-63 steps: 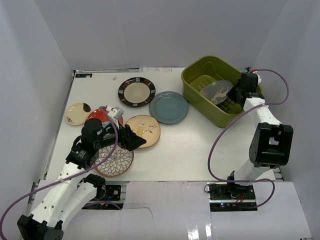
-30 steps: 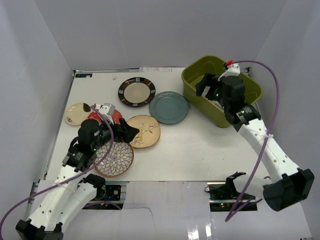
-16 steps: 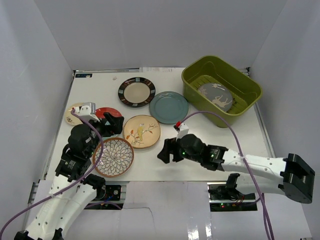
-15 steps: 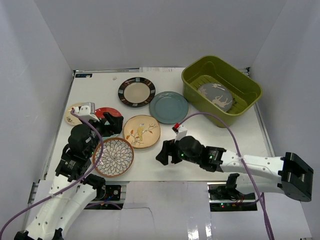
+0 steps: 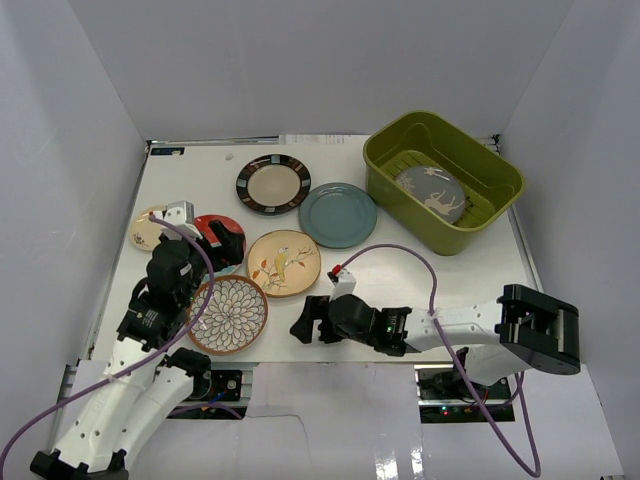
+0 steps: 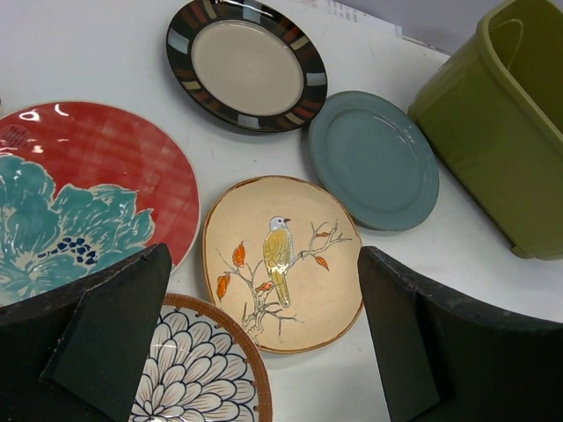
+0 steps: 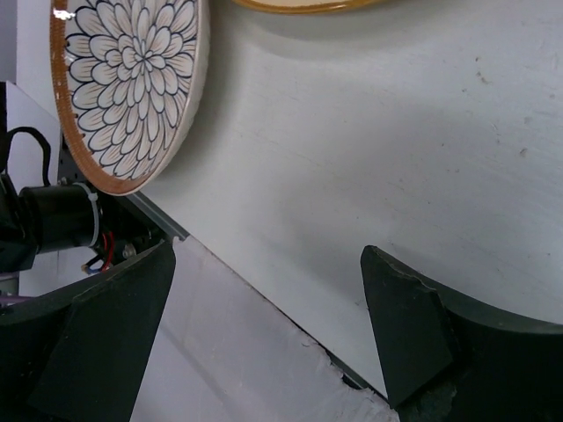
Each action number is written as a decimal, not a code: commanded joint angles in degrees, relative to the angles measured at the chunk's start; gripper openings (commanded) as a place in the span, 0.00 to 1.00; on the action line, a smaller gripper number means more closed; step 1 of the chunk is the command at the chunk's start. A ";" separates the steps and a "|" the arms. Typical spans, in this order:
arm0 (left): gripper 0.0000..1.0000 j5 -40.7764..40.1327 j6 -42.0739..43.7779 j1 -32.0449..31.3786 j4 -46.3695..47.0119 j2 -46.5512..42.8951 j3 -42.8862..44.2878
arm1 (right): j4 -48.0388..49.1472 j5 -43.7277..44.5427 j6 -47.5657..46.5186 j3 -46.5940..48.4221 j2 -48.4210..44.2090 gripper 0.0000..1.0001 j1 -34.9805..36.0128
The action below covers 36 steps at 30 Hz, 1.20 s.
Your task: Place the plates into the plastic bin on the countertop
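Beneath the left gripper [image 5: 224, 240], whose two black fingers [image 6: 106, 343] stand wide apart with nothing between them, lies the round red ceramic plate with a teal flower [image 6: 79, 202]. From above, that gripper covers part of it. Just ahead of the fingers, framed by the gap between them, sits the round tan plate painted with a bird on a branch [image 6: 280, 264]. The brown-rimmed plate with a white petal pattern [image 6: 198, 378] lies just beside it, close under the left finger. Farther ahead are the cream plate with a black striped rim [image 6: 246, 63] and, just beside it, the plain teal plate [image 6: 374, 158]. The olive-green rectangular plastic bin [image 6: 493, 149] stands off to the gripper's right. The small cream plate [image 5: 150, 227] peeks out on its left.

The right gripper [image 5: 303, 322] hangs low over the flat white countertop [image 5: 480, 270], near its front edge. Its fingers [image 7: 114, 343] are also spread wide and grasp nothing. Its wrist camera shows the petal plate just beyond its left finger, and bare countertop between the two fingers. The bin is well apart from this gripper, at the far right of the surface. A round grey plate with a pale figure [image 5: 430, 190] lies flat on the bin's slotted bottom.
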 commanded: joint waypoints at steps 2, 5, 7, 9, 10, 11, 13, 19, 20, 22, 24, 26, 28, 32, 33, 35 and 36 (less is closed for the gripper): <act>0.98 -2.27 -0.47 0.29 -1.11 -0.78 0.67 | 3.19 3.44 5.96 2.27 3.56 0.93 0.85; 0.98 -2.62 -0.83 0.38 -1.02 -0.95 0.67 | 4.33 2.48 6.67 3.41 6.46 0.91 1.38; 0.98 -2.89 -0.83 0.47 -1.11 -0.43 0.75 | 6.25 0.81 6.75 4.46 7.96 0.89 1.73; 0.98 -2.89 -0.74 0.64 -1.11 -0.34 0.75 | 7.76 -1.04 6.05 5.86 10.60 0.86 1.82; 0.98 -2.97 -0.83 0.73 -1.20 -0.34 0.75 | 9.24 -1.56 5.53 6.40 11.47 0.86 1.82; 0.98 -3.15 -0.91 0.73 -1.28 -0.60 0.75 | 9.87 -1.66 5.09 7.18 13.22 0.86 1.82; 0.98 -3.32 -0.91 0.73 -1.37 -0.86 0.75 | 10.92 -0.87 3.85 9.90 15.08 0.83 1.82; 0.98 -2.89 -1.18 0.82 -1.28 0.28 0.93 | 11.46 1.59 2.10 19.74 24.56 0.79 0.94; 0.98 -2.80 -1.09 0.91 -1.28 0.19 0.93 | 11.46 2.47 2.10 20.54 25.45 0.76 0.77; 0.98 -2.71 -1.18 0.91 -1.28 0.01 0.84 | 11.28 2.91 2.18 21.95 27.29 0.73 0.50; 0.98 -2.71 -1.18 1.00 -1.20 -0.16 0.93 | 9.80 3.61 2.97 23.62 29.32 0.66 0.15; 0.98 -2.54 -1.27 1.08 -1.11 0.01 0.84 | 9.17 3.88 4.02 24.24 30.55 0.59 0.06; 0.98 -2.10 -1.18 1.00 -0.93 0.28 0.84 | 8.12 4.14 4.20 24.51 30.99 0.57 0.06; 0.98 -1.74 -1.09 1.17 -0.76 -0.07 0.84 | 7.15 5.54 5.17 24.07 31.08 0.38 0.06; 0.98 -1.74 -1.18 1.08 -0.76 -0.16 0.84 | 7.15 5.90 5.35 23.28 30.91 0.33 0.06; 0.98 -1.57 -1.09 1.17 -0.76 -0.34 0.75 | 7.15 7.04 5.52 22.49 30.29 0.25 0.06; 0.98 -1.57 -1.00 1.17 -0.76 -0.34 0.75 | 7.15 7.39 5.61 22.14 30.03 0.25 0.06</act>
